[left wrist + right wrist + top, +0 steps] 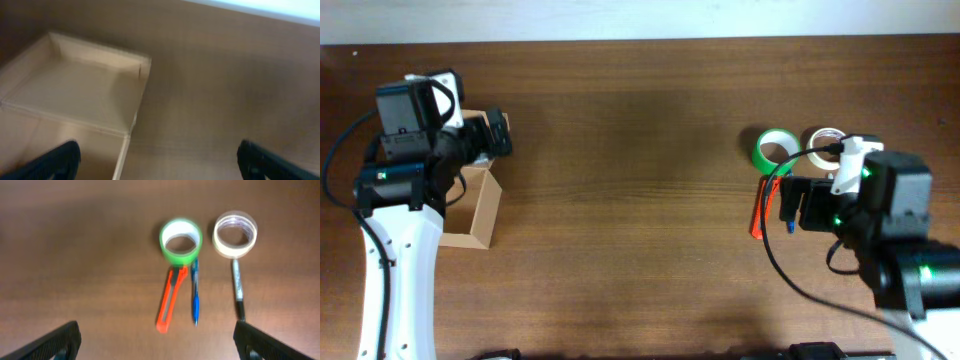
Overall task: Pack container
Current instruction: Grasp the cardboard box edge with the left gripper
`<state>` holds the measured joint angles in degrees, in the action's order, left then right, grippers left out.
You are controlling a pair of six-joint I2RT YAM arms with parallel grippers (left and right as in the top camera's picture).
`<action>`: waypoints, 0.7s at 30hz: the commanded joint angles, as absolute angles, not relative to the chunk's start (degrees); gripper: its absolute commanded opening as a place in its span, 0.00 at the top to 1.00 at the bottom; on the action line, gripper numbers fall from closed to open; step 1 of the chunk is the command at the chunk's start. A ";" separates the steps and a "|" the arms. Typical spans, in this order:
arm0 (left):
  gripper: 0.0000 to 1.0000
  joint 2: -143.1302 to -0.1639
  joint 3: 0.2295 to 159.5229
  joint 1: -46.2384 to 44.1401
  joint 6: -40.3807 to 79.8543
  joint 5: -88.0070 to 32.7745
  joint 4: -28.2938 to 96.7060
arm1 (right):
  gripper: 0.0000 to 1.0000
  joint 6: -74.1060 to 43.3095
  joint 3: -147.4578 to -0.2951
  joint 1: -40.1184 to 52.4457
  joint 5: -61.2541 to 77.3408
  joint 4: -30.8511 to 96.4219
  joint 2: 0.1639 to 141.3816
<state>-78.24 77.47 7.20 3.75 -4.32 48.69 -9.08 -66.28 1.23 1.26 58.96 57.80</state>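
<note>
We're at the pick stage, nothing looks packed yet. Container (488, 212) sits open far left below left gripper (162, 161), jaws wide, empty. Right gripper (160, 341), also wide & empty, hangs over green tape roll (180, 240) & orange cutter (170, 300); next we drop left gripper to the container, close there

**Even Light Overhead, Soft Wrist Views**

The overhead view was evenly lit and fairly sharp, with only faint shadows on the table (640, 150). The left wrist view was badly blurred: the box (75, 90) looked soft and washed, and a bright strip glared at the upper right. The right wrist view was mildly out of focus, the green tape (180, 241) haloed, its left side dimmer.
</note>
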 commanded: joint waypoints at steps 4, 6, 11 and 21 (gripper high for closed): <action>0.01 -80.42 78.22 8.25 -4.16 -5.15 57.71 | 0.01 -12.73 -68.49 -1.21 7.05 61.71 64.79; 0.05 -82.02 78.22 8.73 -4.43 -5.15 58.59 | 0.01 -12.64 -68.49 -1.26 8.08 61.08 65.67; 0.21 -86.85 78.22 10.52 -4.43 -2.55 62.35 | 0.01 -12.36 -68.49 -1.26 8.40 59.88 66.04; 0.20 -94.98 78.22 12.45 -8.16 -0.16 66.50 | 0.01 -12.32 -68.49 -1.26 6.83 60.01 66.06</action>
<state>-93.62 77.52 12.10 -4.25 -1.43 66.61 -12.01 -66.87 -0.78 7.18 60.03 66.22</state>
